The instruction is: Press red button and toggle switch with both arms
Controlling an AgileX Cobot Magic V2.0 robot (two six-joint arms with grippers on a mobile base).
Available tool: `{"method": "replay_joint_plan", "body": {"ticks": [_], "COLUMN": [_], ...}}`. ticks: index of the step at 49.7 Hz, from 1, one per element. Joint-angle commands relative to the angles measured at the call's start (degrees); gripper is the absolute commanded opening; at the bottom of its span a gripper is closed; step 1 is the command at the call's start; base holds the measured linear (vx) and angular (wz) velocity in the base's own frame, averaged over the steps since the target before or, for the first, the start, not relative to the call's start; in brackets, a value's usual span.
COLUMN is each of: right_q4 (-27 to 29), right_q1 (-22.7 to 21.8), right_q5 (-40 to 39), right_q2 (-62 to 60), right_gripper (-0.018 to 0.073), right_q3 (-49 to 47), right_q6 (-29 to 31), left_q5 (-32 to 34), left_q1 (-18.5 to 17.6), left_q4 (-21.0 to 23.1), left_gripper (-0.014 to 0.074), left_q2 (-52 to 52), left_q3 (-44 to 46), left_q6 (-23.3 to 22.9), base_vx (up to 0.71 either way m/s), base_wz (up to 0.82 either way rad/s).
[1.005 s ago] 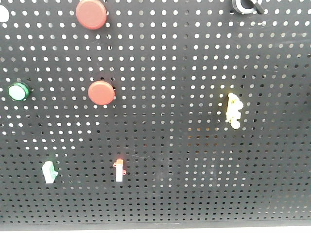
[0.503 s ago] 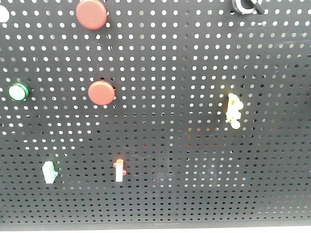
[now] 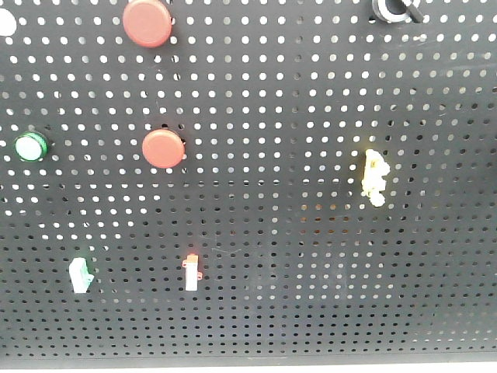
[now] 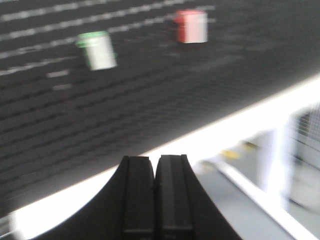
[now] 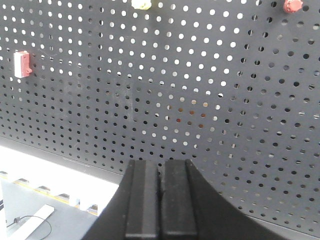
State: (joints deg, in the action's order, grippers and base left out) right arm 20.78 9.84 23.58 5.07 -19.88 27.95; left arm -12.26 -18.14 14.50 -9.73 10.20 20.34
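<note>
Slight rightward drift of whole front view since earlier frames. Black perforated metal pegboard; round red plastic button centre-left; small white toggle switch with green tip at 11 o'clock from left gripper, upright, nearer left arm. Right gripper likewise pressed closed, empty.

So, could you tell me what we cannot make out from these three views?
- Front view: neither arm appears. The black part at the top is cut off by the edge.
- Left wrist view: motion blur smears the toggle switch, so its lever position is unreadable. The left gripper is cropped below.
- Right wrist view: the yellow piece is cut by the top edge. The right gripper is cropped below.
</note>
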Motion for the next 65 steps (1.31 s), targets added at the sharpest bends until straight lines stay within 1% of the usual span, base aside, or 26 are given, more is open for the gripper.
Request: {"method": "replay_joint_plan", "body": {"ticks": [1,3,7,12,14,16,61,63,65], "right_q4": [0.42,0.42,0.42,0.42,0.42,0.42,0.42,0.01,-1.96], "right_q1": [-0.36,-0.36,-0.36,-0.36,-0.36,-0.36,-0.36,-0.36,-0.36], "right_q5": [-4.43,-4.43,-4.43,-4.43,-4.44,-4.45,-4.45,-4.70,-5.60], "right_q2": [0.79,0.79,0.79,0.79,0.86,0.79,0.93,0.99,0.99], "right_gripper": [-0.0003,-0.0003,-0.0003,-0.0003,-0.0003,-0.0003,-0.0003,-0.0003,-0.0003], "right_q3": [-1.50,-1.50,-1.50,-1.50,-1.50,-1.50,-1.50,-1.26,-0.78], "right_q6": [0.13,0.13,0.13,0.13,0.13,0.13,0.13,0.13,-0.15], "left_q5": [8.99,9.71,10.71,12.26,9.78,9.54,9.09,9.09,9.09], "left_q1": [5.21,7.25,9.74,10.59,10.59,10.59,10.59,10.59,10.59], "left_q4": [-0.05,-0.44,-2.39,-3.85,-5.78,-6.51,-6.40,-6.40,-6.40], "left_gripper": [0.0001,0.0001,0.0001,0.0001,0.0001,0.0001,0.0001,0.0001,0.0001], "left_q2": [2.77,4.19,7.98,11.94,11.27,11.12,11.34,11.34,11.34], "left_q3": [-3.51,-6.01,-10.38,-14.27,-13.71,-13.69,-13.77,-13.77,-13.77], "left_q6": [-0.33,-0.88,-4.05,-8.85,-9.46,-9.46,-9.46,-9.46,-9.46], "base_vx": [0.00,0.00,0.00,0.00,0.00,0.00,0.00,0.00,0.00], "base_wz": [0.00,0.00,0.00,0.00,0.00,0.00,0.00,0.00,0.00]}}
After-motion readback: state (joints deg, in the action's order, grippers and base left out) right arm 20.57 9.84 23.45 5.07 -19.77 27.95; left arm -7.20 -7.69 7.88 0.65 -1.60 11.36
